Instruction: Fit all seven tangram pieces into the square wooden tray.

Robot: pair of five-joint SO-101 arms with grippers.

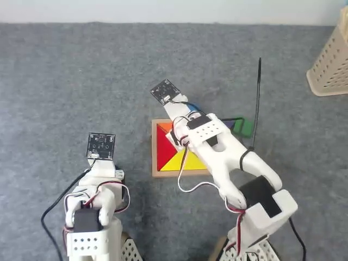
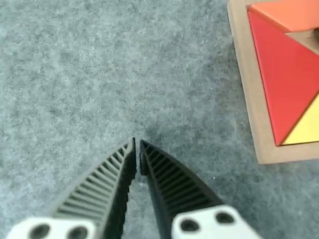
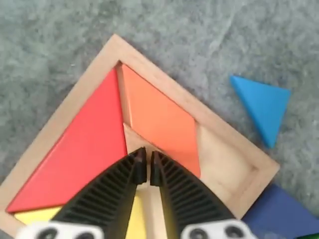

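**Over the tray: seat what is placed, then fetch the next piece**

1. Status. The square wooden tray (image 3: 65, 117) lies on the grey surface in front of the right arm. It holds three pieces: the red triangle (image 3: 79, 154), the orange piece (image 3: 159, 119) and the yellow piece (image 3: 35, 215). The corner beside the orange piece is bare wood. I judge the task a little under half done.

2. Fingers. The right fingers (image 3: 114, 189) hang over the middle of the tray, drawn together to a sliver of a gap with nothing between them. The left fingers (image 2: 99, 189) are just as narrow and empty, above the surface beside the tray's edge.

3. Loose pieces. The blue triangle (image 3: 263, 104) lies on the surface near the tray's rim. The dark blue piece (image 3: 279, 211) lies just off one corner, and the green piece (image 1: 246, 128) is beyond it.

4. Procedure. A thin strip of wood shows between the red and orange pieces. I would use the closed right fingertips as a pusher to slide the orange piece flush. I would then lift clear, spread the fingers wide and take the blue triangle across two edges.

5. Caution. Pressing down on a placed piece risks tipping it out of its seat.
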